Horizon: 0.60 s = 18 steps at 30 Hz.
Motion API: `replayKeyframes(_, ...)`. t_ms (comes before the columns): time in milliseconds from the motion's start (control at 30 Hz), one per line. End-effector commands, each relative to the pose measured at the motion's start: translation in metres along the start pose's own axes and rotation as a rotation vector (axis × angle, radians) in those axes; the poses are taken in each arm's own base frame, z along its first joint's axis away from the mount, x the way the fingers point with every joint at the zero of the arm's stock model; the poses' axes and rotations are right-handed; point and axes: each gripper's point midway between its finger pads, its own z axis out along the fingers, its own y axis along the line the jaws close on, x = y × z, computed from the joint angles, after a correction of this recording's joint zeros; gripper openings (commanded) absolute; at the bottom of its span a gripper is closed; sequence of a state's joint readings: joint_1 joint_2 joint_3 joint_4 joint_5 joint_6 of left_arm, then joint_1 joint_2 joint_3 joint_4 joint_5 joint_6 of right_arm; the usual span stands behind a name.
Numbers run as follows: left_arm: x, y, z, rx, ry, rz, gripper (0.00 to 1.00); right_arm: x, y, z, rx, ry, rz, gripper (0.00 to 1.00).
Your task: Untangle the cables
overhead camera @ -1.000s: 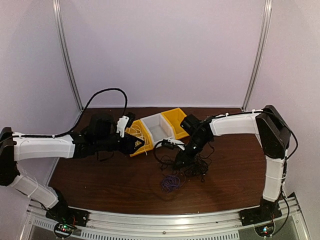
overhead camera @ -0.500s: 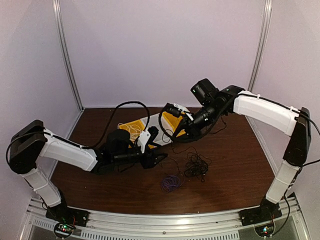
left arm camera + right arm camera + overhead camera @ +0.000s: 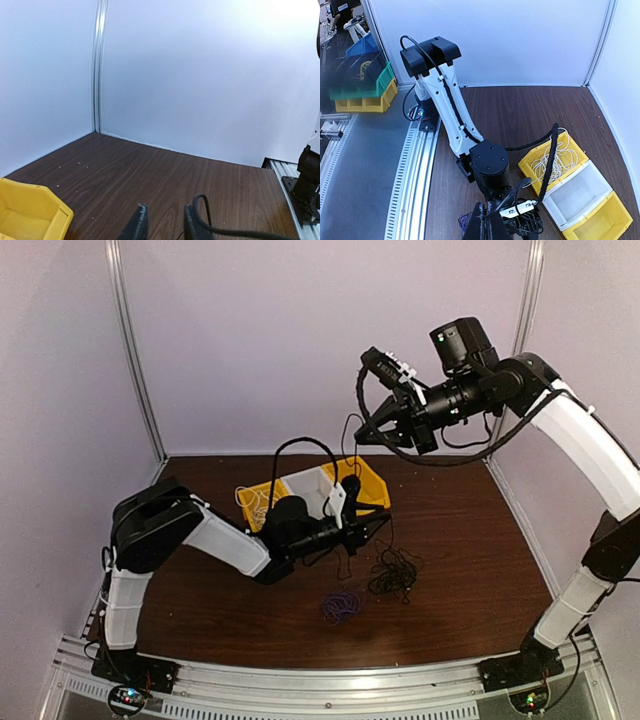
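My right gripper [image 3: 380, 432] is raised high above the bins and shut on a thin black cable [image 3: 346, 455]. In the right wrist view the shut gripper [image 3: 487, 226] has that cable [image 3: 517, 192] running out from between its fingers. The rest of the black cables lie in a tangle [image 3: 393, 575] on the table. A purple cable [image 3: 342, 605] lies coiled in front of it and also shows in the right wrist view [image 3: 465, 221]. My left gripper [image 3: 378, 523] is well above the table, over the tangle. It is open [image 3: 164, 226], with a black cable [image 3: 205, 212] looping past its right finger.
Three bins stand in a row at the back: a yellow bin [image 3: 262, 510] holding a white cable [image 3: 555, 160], a white bin [image 3: 312, 488] and a second yellow bin [image 3: 368, 480]. A yellow bin corner [image 3: 30, 212] is at my left gripper's left. Side walls are close.
My right arm has risen from the table to high above the bins, drawing a black cable up. My left arm has swung from the yellow bin rightwards to above the tangle.
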<state>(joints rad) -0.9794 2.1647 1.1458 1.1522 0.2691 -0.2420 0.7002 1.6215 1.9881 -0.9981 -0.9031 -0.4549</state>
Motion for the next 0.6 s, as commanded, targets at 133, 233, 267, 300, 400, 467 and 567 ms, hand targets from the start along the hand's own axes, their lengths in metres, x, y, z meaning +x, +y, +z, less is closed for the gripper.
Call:
replayKeyframes(133, -0.02, -0.006, -0.016, 0.014, -0.07, -0.057, 0.05, -0.087, 0.023, -0.076, 0.076, -0.239, -0.199, 0.0)
replayKeyframes(233, -0.033, -0.012, -0.023, 0.023, -0.06, -0.032, 0.09, -0.105, 0.02, -0.098, 0.132, -0.295, -0.229, 0.0)
replayKeyframes(267, -0.035, -0.016, -0.025, 0.039, -0.05, -0.024, 0.13, -0.108, 0.017, -0.102, 0.151, -0.304, -0.232, 0.0)
replayKeyframes(300, -0.038, -0.019, -0.025, 0.051, -0.04, -0.016, 0.2, -0.11, 0.013, -0.103, 0.17, -0.305, -0.233, 0.0)
replayKeyframes(400, -0.042, -0.021, -0.03, 0.051, -0.015, -0.004, 0.39, -0.104, 0.001, -0.097, 0.196, -0.291, -0.209, 0.0)
replayKeyframes(467, -0.044, -0.014, -0.037, -0.01, -0.006, -0.001, 0.45, -0.099, -0.007, -0.093, 0.218, -0.292, -0.192, 0.0)
replayKeyframes(567, -0.047, 0.0, -0.054, -0.126, -0.017, -0.012, 0.52, -0.088, -0.019, -0.086, 0.251, -0.272, -0.162, 0.0)
